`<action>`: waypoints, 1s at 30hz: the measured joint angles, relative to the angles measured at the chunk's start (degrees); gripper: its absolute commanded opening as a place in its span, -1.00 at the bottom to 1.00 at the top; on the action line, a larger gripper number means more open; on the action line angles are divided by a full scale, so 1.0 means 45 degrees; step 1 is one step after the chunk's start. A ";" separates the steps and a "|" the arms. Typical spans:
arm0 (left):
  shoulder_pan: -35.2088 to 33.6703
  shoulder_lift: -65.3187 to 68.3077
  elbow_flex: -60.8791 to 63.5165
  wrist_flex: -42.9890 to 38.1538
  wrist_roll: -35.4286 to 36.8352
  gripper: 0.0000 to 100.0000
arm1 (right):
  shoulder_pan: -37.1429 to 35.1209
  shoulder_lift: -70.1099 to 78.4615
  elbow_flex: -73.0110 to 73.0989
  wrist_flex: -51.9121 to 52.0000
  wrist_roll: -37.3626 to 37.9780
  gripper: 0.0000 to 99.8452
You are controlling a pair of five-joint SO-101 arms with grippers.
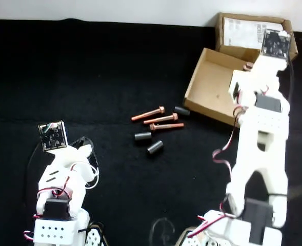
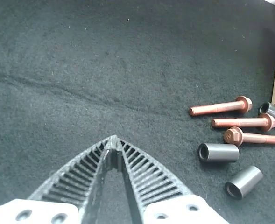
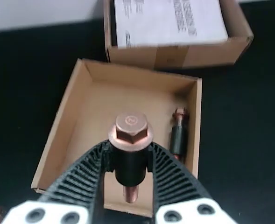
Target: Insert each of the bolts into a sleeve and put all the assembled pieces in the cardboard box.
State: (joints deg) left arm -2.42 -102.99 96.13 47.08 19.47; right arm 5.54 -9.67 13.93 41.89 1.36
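Firmly, an assembled piece (image 3: 131, 129) is clamped in the right gripper (image 3: 129, 148). The jaws are closed on its dark sleeve, with the copper bolt head above the fingers and the threaded tip below them. Directly beneath the jaws the open cardboard box (image 3: 95, 116) is found, so the piece is held over the box floor and is not yet released. Just beside the held piece, along the box wall, a second assembled piece (image 3: 179, 137) is seen lying inside. Beyond the box a second carton (image 3: 174, 51) with a printed sheet on it is set.

The left gripper (image 2: 113, 140) is closed, its fingertips brought together, and nothing is held between them. It is poised above the bare black table (image 2: 81, 70). Well ahead of these jaws and off to one side, the loose parts are gathered. Three bolts are laid roughly parallel: the first bolt (image 2: 220, 107), the middle bolt (image 2: 242, 122) and the third bolt (image 2: 254, 138). Nearer the jaws than the bolts, two empty sleeves are seen, one sleeve (image 2: 218, 152) and another sleeve (image 2: 243, 182). The last sleeve (image 2: 273, 112) is placed past the bolt heads, close to the box edge.

Progress is judged as follows: one piece is boxed, one is ready to be dropped, and three bolts remain to be sleeved and boxed.
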 measured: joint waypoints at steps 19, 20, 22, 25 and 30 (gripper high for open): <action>0.0000 0.0000 0.0000 0.0000 0.0000 -0.96 | 0.0020 0.8772 -1.0276 0.6740 0.2129 -0.98; 0.0000 0.0000 0.0000 0.0000 0.0000 -0.96 | 0.0000 0.9182 -1.0745 0.6955 0.2364 -0.98; 0.0000 0.0000 0.0000 0.0000 0.0000 -0.95 | -0.0098 0.9963 -1.1604 0.7346 0.2774 -0.98; 0.0000 0.0000 0.0000 0.0000 0.0000 -0.95 | -0.0352 1.1116 -1.2894 0.7893 0.3028 -0.98; 0.0000 0.0000 0.0000 0.0000 0.0000 -0.95 | -0.0567 1.2777 -1.4984 0.8576 0.3087 -0.98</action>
State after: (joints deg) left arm -2.42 -102.99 96.13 47.08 19.47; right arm 2.99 47.82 -53.49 80.48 15.25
